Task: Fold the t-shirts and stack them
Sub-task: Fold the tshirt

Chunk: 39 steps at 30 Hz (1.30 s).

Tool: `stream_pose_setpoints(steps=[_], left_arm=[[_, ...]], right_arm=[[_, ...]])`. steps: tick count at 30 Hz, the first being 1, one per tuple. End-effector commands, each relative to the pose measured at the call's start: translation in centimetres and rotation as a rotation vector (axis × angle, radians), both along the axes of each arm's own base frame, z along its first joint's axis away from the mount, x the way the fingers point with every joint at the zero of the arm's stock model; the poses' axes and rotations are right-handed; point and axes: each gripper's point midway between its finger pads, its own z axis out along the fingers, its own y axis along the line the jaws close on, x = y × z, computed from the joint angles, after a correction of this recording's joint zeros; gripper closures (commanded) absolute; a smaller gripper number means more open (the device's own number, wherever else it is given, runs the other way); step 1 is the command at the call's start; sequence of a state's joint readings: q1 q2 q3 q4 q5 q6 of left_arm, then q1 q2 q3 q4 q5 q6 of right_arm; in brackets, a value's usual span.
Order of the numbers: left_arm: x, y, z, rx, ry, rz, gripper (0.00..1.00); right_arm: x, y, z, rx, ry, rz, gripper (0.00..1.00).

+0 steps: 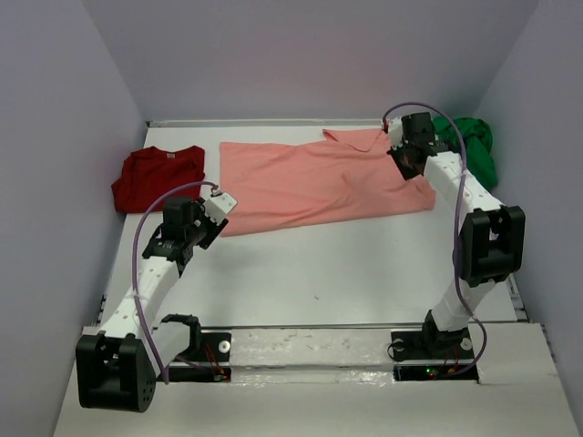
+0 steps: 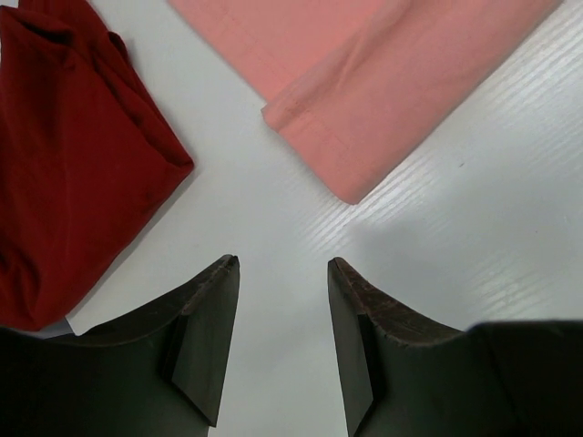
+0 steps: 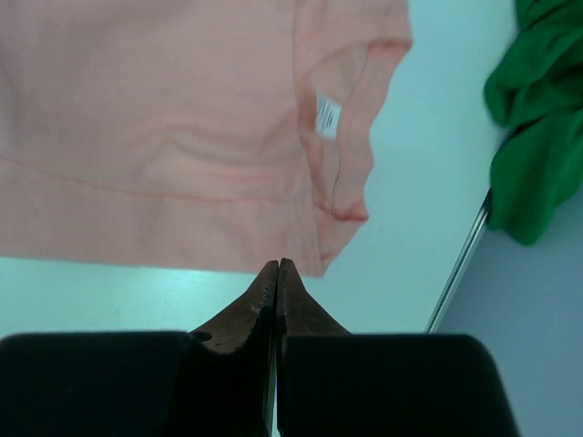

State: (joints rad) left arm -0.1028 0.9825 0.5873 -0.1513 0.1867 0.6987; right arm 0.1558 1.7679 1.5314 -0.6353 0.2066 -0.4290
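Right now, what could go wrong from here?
The open left hand hangs between the dark red t-shirt and the salmon-pink t-shirt; a loose reach might snag the red one. The right hand is shut and empty near the pink collar, so it may only shove cloth. The green t-shirt lies bunched at the edge of the table and could slip off.

Bright, even, diffuse light — faint soft shadows, mild sheen on the white desk (image 2: 492, 182); right-wrist view tinted pale cyan.

The salmon-pink t-shirt (image 1: 319, 182) is showing soft, matt cloth. The counter (image 2: 474, 228) beside it is looking finely ribbed and slightly glossy.
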Motion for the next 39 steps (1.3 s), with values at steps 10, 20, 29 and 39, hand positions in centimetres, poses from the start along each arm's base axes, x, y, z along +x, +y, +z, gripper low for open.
stream_pose_setpoints(steps=[10,20,29,39], left_arm=[[1.4,-1.3,-0.7,-0.037,-0.012,-0.067,0.45],[2.5,-1.4,-1.1,-0.044,-0.011,-0.052,0.46],[3.0,-1.2,-0.7,-0.039,-0.018,-0.043,0.46],[3.6,-1.5,-0.7,-0.05,-0.005,-0.047,0.46]], right_arm=[[-4.4,-1.6,-10.6,0.088,0.263,-0.147,1.0],[-3.0,-4.2,-12.3,0.046,0.286,-0.215,1.0],[-3.6,-5.2,-13.5,0.029,0.314,-0.221,1.0],[-4.6,-6.1,-15.5,0.015,0.368,-0.233,1.0]])
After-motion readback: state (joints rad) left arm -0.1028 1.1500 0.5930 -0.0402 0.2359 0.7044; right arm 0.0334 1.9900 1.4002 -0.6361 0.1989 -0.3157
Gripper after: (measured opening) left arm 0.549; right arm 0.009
